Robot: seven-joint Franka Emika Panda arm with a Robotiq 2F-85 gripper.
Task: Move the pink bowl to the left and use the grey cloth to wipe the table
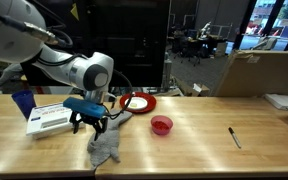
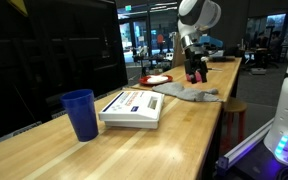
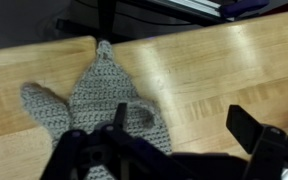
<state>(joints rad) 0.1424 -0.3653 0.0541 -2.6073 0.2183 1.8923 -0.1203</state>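
Progress check, read across an exterior view.
- Far left: cup (image 1: 22, 103), then box (image 1: 49, 120). Neither part of the job.
- Next: hand (image 1: 91, 126), jaws spread wide, nothing held. Poised right over the near end of the cloth (image 1: 105, 147); contact not discernible. Wrist view confirms it: cloth (image 3: 102, 100) lying flat and loosely spread on the counter (image 1: 204, 150), toward the left finger, with mostly bare counter between the open fingers (image 3: 84, 160), not pinched.
- Further right: plate (image 1: 149, 102) at the back, then bowl (image 1: 162, 125), upright, near mid-counter, well apart from the hand and just right of the cloth.
- Far right: pen (image 1: 234, 137).

Judgement: cloth grasp being set up, not yet made, so wiping not begun. Bowl shift: impossible to confirm from its position alone. Left to do: close on cloth, sweep counter.
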